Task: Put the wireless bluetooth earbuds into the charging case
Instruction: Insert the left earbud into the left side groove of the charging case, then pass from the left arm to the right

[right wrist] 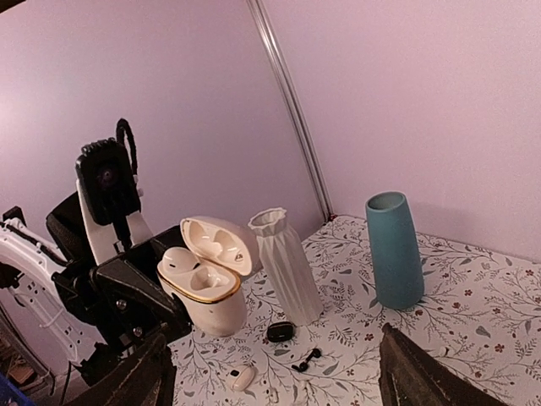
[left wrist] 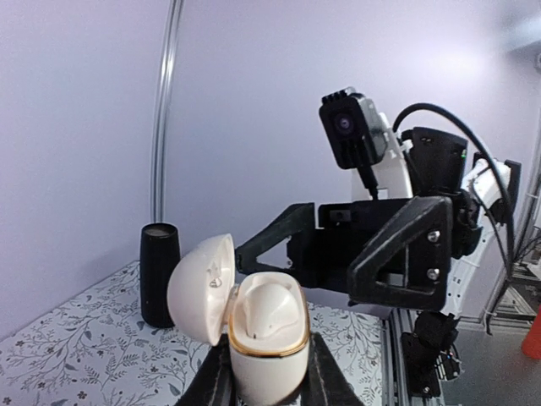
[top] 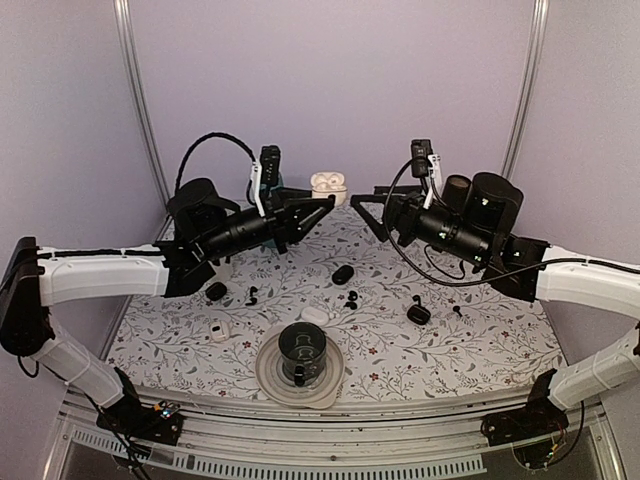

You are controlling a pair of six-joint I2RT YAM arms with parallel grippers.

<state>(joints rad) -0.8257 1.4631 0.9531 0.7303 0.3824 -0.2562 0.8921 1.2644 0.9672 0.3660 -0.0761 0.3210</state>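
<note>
Closest to the left wrist camera, a glossy white charging case [left wrist: 269, 334] with a gold rim is pinched upright between the matte black jaws of the left gripper [left wrist: 270, 382], its domed lid hinged open. Smooth white rounded shapes are seen seated inside it. The right gripper [top: 368, 208] is held near the case without touching it, jaws spread wide on nothing. Tiny glossy black earbuds [top: 350, 298] are seen lying on the floral-printed table [top: 480, 340], near a black pebble-shaped case [top: 343, 273]. A ribbed white vase [right wrist: 287, 266] and a smooth tapered teal vase [right wrist: 395, 249] are shown standing on the table.
</note>
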